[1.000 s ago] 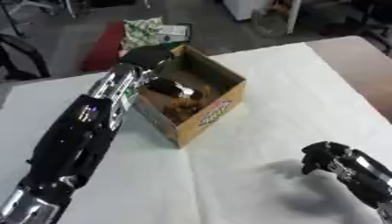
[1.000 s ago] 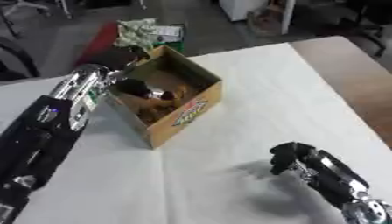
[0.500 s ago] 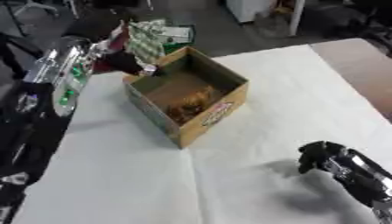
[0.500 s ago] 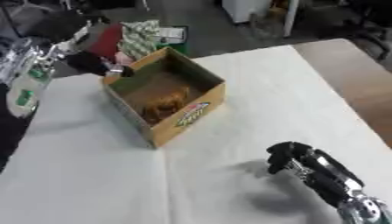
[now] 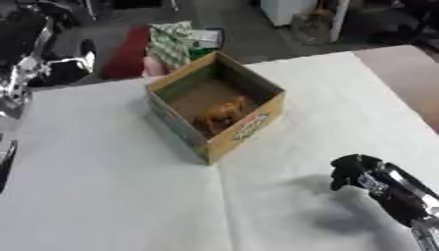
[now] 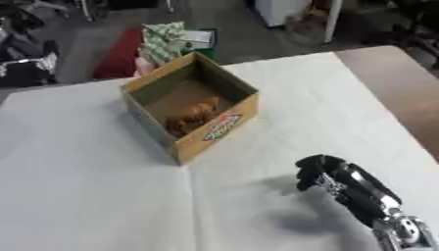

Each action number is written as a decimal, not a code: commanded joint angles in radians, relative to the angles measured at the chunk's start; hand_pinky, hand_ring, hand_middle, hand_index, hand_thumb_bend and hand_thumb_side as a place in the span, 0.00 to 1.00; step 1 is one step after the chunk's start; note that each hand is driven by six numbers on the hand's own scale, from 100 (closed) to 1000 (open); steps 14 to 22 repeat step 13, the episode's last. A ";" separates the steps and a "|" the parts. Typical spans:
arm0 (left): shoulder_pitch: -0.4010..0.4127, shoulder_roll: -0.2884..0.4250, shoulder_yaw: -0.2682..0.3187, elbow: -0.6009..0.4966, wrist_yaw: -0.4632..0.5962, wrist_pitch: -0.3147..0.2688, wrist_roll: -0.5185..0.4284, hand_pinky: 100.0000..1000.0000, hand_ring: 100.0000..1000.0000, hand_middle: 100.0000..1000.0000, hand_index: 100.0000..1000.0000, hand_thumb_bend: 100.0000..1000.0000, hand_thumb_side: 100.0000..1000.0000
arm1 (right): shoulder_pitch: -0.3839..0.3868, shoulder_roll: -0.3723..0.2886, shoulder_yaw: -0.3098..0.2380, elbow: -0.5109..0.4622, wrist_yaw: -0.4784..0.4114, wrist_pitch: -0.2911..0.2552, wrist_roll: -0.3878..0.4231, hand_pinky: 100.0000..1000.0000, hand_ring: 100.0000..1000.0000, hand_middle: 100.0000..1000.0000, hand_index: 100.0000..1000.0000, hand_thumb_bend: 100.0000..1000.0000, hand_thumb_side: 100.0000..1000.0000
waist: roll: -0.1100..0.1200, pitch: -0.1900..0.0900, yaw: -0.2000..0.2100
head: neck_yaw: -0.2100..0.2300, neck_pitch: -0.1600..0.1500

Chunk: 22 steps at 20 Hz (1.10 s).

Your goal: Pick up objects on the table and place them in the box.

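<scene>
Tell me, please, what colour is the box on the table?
The box is yellowish-brown cardboard; left eye view shows it best.

Matt brown cardboard box (image 5: pixel 216 106), printed label on one outer wall. Beneath it, white cloth-like table cover (image 5: pixel 111 196), matt, creased. Near the box, glossy black right hand (image 6: pixel 319 172) with silver metal.

We see a white cloth (image 5: pixel 111 196) over the table; our box (image 5: pixel 216 105) is tan cardboard with a red-and-green label on its side; something orange-brown (image 5: pixel 221 112) lies inside; our right hand (image 5: pixel 356 171) is black; a green-and-white patterned pack (image 5: pixel 171 39) sits behind.
</scene>
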 commanded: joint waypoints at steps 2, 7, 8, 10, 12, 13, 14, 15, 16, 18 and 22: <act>0.069 -0.015 0.030 -0.127 0.070 0.066 0.071 0.64 0.62 0.58 0.70 0.00 0.37 | -0.010 -0.010 -0.009 -0.020 -0.008 0.000 -0.007 0.57 0.52 0.52 0.71 0.00 0.55 | -0.003 -0.010 0.005 | -0.003 0.006; 0.208 -0.041 0.006 -0.266 0.156 0.131 0.157 0.65 0.62 0.59 0.72 0.00 0.45 | -0.011 -0.008 -0.011 -0.023 -0.010 0.001 -0.009 0.57 0.52 0.52 0.71 0.00 0.55 | -0.003 -0.006 0.010 | -0.002 0.009; 0.237 -0.046 0.003 -0.295 0.174 0.138 0.175 0.65 0.63 0.60 0.72 0.00 0.45 | -0.012 -0.009 -0.010 -0.022 -0.010 0.002 -0.009 0.57 0.52 0.52 0.71 0.00 0.55 | -0.004 -0.006 0.011 | 0.001 0.008; 0.293 -0.057 -0.004 -0.350 0.208 0.155 0.209 0.65 0.64 0.62 0.73 0.00 0.48 | -0.015 -0.008 -0.008 -0.023 -0.012 0.001 -0.008 0.57 0.52 0.52 0.71 0.00 0.55 | -0.004 -0.006 0.012 | 0.004 0.013; 0.336 -0.068 -0.015 -0.388 0.240 0.167 0.241 0.65 0.65 0.63 0.75 0.00 0.51 | -0.016 -0.006 -0.008 -0.024 -0.016 0.001 -0.009 0.57 0.52 0.51 0.71 0.00 0.55 | -0.005 -0.005 0.011 | 0.003 0.013; 0.351 -0.073 -0.019 -0.394 0.256 0.168 0.257 0.65 0.65 0.64 0.75 0.00 0.51 | -0.015 -0.005 -0.009 -0.024 -0.018 0.002 -0.010 0.57 0.52 0.51 0.71 0.00 0.55 | -0.006 -0.005 0.011 | 0.002 0.012; 0.351 -0.073 -0.019 -0.394 0.256 0.168 0.257 0.65 0.65 0.64 0.75 0.00 0.51 | -0.015 -0.005 -0.009 -0.024 -0.018 0.002 -0.010 0.57 0.52 0.51 0.71 0.00 0.55 | -0.006 -0.005 0.011 | 0.002 0.012; 0.351 -0.073 -0.019 -0.394 0.256 0.168 0.257 0.65 0.65 0.64 0.75 0.00 0.51 | -0.015 -0.005 -0.009 -0.024 -0.018 0.002 -0.010 0.57 0.52 0.51 0.71 0.00 0.55 | -0.006 -0.005 0.011 | 0.002 0.012; 0.351 -0.073 -0.019 -0.394 0.256 0.168 0.257 0.65 0.65 0.64 0.75 0.00 0.51 | -0.015 -0.005 -0.009 -0.024 -0.018 0.002 -0.010 0.57 0.52 0.51 0.71 0.00 0.55 | -0.006 -0.005 0.011 | 0.002 0.012; 0.351 -0.073 -0.019 -0.394 0.256 0.168 0.257 0.65 0.65 0.64 0.75 0.00 0.51 | -0.015 -0.005 -0.009 -0.024 -0.018 0.002 -0.010 0.57 0.52 0.51 0.71 0.00 0.55 | -0.006 -0.005 0.011 | 0.002 0.012; 0.351 -0.073 -0.019 -0.394 0.256 0.168 0.257 0.65 0.65 0.64 0.75 0.00 0.51 | -0.015 -0.005 -0.009 -0.024 -0.018 0.002 -0.010 0.57 0.52 0.51 0.71 0.00 0.55 | -0.006 -0.005 0.011 | 0.002 0.012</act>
